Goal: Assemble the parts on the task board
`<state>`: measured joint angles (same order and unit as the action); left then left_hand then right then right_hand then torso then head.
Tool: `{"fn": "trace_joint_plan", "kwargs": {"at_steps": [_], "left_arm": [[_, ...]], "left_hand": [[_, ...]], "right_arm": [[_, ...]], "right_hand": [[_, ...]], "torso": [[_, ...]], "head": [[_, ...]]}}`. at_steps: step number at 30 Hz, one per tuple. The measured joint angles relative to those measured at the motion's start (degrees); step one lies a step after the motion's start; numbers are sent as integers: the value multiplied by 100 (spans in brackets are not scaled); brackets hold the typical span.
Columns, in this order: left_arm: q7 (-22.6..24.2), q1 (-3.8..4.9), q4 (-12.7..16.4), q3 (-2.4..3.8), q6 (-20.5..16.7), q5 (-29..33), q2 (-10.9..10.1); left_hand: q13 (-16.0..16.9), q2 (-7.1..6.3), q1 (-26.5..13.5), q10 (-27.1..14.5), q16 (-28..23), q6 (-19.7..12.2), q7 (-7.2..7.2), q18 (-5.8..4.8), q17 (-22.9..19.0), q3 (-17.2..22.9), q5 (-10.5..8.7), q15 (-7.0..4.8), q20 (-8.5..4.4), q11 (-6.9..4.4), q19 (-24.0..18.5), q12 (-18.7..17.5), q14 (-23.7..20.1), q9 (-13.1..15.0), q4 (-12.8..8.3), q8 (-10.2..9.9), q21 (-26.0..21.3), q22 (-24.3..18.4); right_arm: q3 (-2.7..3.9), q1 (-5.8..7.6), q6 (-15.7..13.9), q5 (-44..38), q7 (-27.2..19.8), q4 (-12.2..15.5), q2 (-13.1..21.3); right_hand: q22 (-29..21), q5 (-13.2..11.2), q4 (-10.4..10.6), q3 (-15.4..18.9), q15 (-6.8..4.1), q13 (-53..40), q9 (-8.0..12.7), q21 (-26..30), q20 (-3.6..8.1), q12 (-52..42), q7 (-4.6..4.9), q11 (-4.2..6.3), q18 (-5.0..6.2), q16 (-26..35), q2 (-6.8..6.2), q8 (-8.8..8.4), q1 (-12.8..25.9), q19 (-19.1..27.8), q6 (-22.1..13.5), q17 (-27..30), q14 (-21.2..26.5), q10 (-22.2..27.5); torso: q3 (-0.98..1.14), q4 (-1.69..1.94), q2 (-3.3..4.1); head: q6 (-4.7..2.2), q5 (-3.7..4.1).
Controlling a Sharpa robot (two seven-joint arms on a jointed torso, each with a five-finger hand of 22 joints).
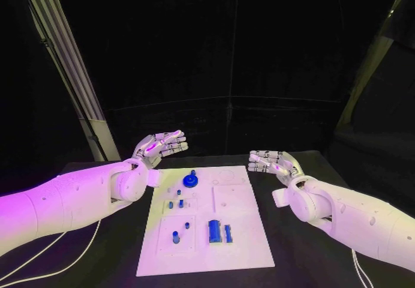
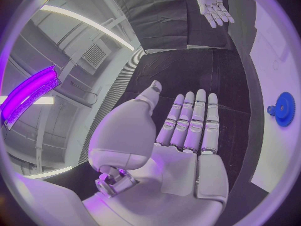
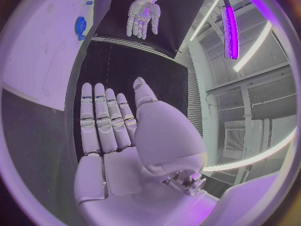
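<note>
The white task board (image 1: 238, 240) lies in the middle of the black table. A blue gear (image 1: 189, 179) stands near its far end, with small blue pegs (image 1: 180, 203) in front of it and two longer blue blocks (image 1: 214, 231) nearer me. My left hand (image 1: 159, 146) hovers off the board's far left corner, fingers straight and apart, holding nothing. My right hand (image 1: 272, 162) hovers off the far right corner, also flat and empty. The left wrist view shows my left hand (image 2: 188, 130), the gear (image 2: 285, 108) and my right hand (image 2: 212, 4). The right wrist view shows my right hand (image 3: 107, 123), my left hand (image 3: 142, 16) and the gear (image 3: 80, 26).
A metal frame post (image 1: 82, 90) stands behind the table at the left. Black curtains close off the back. Bare black table (image 1: 113, 264) flanks the board on both sides.
</note>
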<state>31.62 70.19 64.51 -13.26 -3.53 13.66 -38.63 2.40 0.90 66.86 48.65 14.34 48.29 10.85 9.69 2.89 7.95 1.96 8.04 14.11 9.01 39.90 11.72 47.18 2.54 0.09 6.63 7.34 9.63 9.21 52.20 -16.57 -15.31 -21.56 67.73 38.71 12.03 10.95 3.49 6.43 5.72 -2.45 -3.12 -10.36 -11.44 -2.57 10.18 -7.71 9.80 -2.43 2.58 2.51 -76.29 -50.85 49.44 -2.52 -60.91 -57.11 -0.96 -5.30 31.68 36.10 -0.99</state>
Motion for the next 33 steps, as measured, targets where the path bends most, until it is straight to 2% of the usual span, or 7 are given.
{"fn": "trace_joint_plan", "kwargs": {"at_steps": [4,8,14,17,20,24,33], "left_arm": [[-18,-44,101,73,-52,-18,-37],[-36,-148,354,208,-226,-69,-88],[-67,-400,961,545,-884,-246,-254],[-89,-550,1327,732,-1354,-386,-335],[-110,-691,1694,921,-1875,-548,-414],[-138,-845,2093,1115,-2542,-764,-503],[-183,-1007,2513,1314,-3581,-1098,-599]], "left_hand": [[-116,-41,-1021,-744,-221,-736,-163,-131,-139,-115,-81,-123,-214,-138,-610,-178,-722,-124,-12,-104,-113,-149],[-178,-64,-1913,-1395,-414,-1383,-310,-220,-213,-213,-126,-230,-404,-258,-1140,-336,-1352,-187,-9,-328,-250,-276],[-214,-80,-2966,-2157,-640,-2142,-482,-306,-260,-518,-152,-529,-628,-493,-1769,-519,-2095,-228,-5,-534,-550,-459],[-220,-83,-3382,-2464,-726,-2441,-566,-397,-268,-624,-152,-633,-716,-641,-2017,-592,-2388,-236,-9,-574,-616,-635],[-224,-84,-3761,-2738,-810,-2707,-750,-564,-273,-672,-152,-701,-796,-745,-2243,-737,-2657,-238,-8,-588,-653,-761],[-231,-86,-4227,-3080,-941,-3052,-914,-738,-279,-716,-174,-752,-949,-820,-2520,-953,-2983,-244,-11,-614,-683,-862],[-233,-88,-5000,-3642,-1317,-3611,-1049,-847,-279,-763,-174,-793,-1320,-888,-2965,-1102,-3526,-246,-9,-637,-707,-937]], "right_arm": [[-76,26,-67,17,6,128,61],[-221,157,-259,111,-17,456,148],[-564,452,-896,450,-169,1258,343],[-710,592,-1318,688,-287,1646,438],[-819,688,-1718,913,-401,1920,517],[-906,761,-2139,1158,-523,2136,580],[-923,783,-2553,1415,-671,2206,597]], "right_hand": [[-180,-165,-150,-121,-205,117,148,156,171,124,-147,114,-142,116,-124,-123,1138,758,-737,121,910,852],[-340,-310,-263,-340,-386,181,230,290,322,181,-284,219,-228,165,-192,-172,2151,1436,-1394,187,1720,1613],[-531,-482,-325,-523,-505,217,281,456,503,215,-448,540,-317,195,-234,-206,3354,2239,-2179,228,2684,2511],[-602,-549,-333,-560,-530,226,287,581,575,215,-569,631,-406,195,-243,-206,3820,2546,-2479,231,3053,2864],[-711,-727,-345,-573,-547,232,296,756,718,215,-742,688,-407,216,-248,-206,4271,2848,-2770,240,3413,3198],[-942,-909,-333,-591,-560,236,301,891,923,215,-880,729,-631,216,-253,-227,4796,3197,-3108,241,3834,3591],[-1147,-1025,-348,-606,-573,238,305,971,1101,236,-989,760,-855,216,-257,-228,5685,3787,-3685,246,4540,4261]], "torso": [[6,42,-1],[27,162,-12],[71,396,-37],[84,462,-44],[91,497,-47],[94,516,-49],[96,528,-50]], "head": [[-18,14],[-75,44],[-153,90],[-168,95],[-172,99],[-173,100],[-174,101]]}}
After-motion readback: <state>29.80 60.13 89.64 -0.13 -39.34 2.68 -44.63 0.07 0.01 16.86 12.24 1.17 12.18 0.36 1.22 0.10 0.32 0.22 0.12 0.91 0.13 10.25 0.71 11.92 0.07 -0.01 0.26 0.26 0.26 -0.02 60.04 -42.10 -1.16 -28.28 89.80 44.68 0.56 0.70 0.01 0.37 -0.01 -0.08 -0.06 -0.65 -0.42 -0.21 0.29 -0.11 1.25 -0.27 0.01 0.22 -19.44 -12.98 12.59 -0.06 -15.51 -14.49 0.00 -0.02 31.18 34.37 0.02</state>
